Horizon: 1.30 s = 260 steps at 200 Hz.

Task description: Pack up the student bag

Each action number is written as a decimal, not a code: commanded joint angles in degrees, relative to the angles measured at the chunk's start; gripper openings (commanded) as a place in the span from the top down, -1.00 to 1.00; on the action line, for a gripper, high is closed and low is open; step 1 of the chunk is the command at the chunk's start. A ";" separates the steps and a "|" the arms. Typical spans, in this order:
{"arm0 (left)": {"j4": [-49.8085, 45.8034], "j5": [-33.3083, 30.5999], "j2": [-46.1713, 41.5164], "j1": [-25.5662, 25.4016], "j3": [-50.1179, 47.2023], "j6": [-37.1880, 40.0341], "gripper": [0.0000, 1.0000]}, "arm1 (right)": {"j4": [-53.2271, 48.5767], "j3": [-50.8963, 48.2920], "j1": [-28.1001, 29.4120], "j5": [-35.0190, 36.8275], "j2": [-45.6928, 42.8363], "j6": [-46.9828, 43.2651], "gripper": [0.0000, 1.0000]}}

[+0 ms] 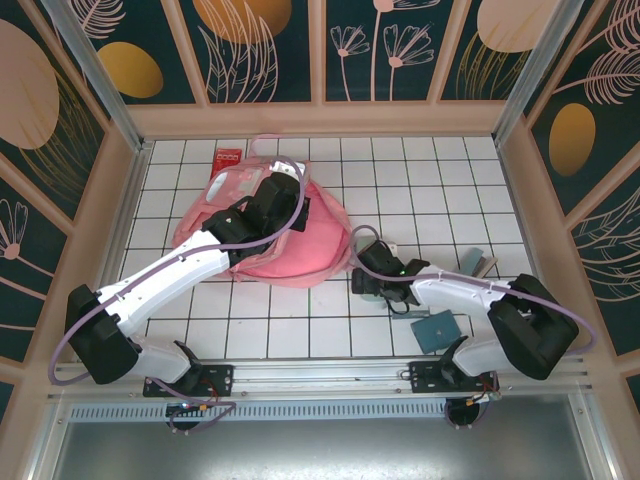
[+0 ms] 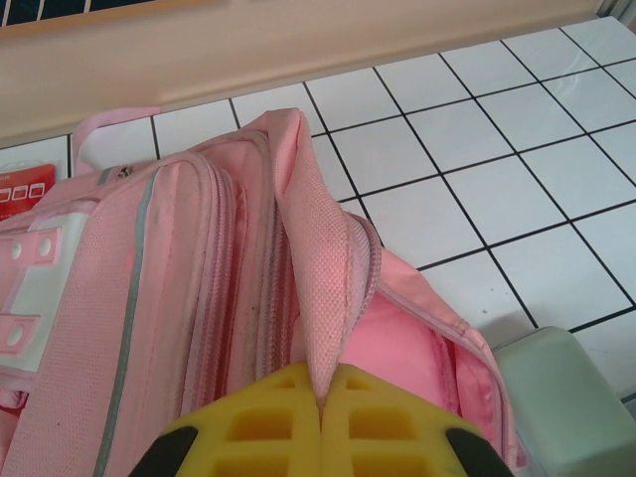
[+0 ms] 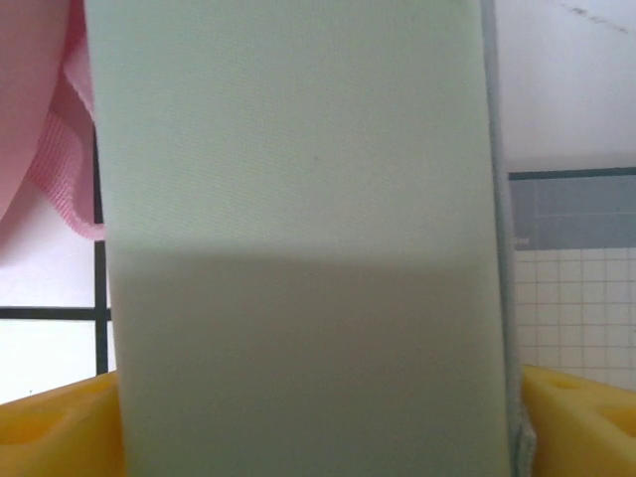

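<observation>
We count one student bag (image 1: 295,255), lying toward the far left of the white-tiled counter (image 1: 300,325). It is soft pink woven fabric with a pale grey strip, a white patch and zip lines along its seams. Two arms reach over the counter. The left gripper (image 2: 320,412) has its yellow ribbed jaws clenched on a fold of the bag's coarse-weave pink flap (image 2: 323,268), which stands upright between them. The right gripper (image 1: 364,284) sits just right of the bag. Its two yellow fingers (image 3: 50,432) flank one flat, smooth, pale green slab (image 3: 298,229), right against its edges, though we cannot tell whether they press on it. We also count one teal, square-cornered book (image 1: 436,329) near the right arm and one red packet (image 1: 228,157) by the far wall, just beside the bag.
</observation>
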 commanded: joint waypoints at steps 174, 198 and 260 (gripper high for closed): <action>4.88 -0.52 -1.17 1.10 3.01 -1.74 0.93 | 6.94 22.87 8.12 -2.80 6.30 6.88 -0.46; 4.97 -0.93 -1.59 1.20 3.18 -1.84 0.93 | 10.84 25.46 7.82 -4.36 12.35 9.72 -0.46; 5.23 -1.01 -2.18 1.36 3.90 -2.35 0.93 | 14.05 34.96 5.95 -6.77 25.47 14.96 -0.46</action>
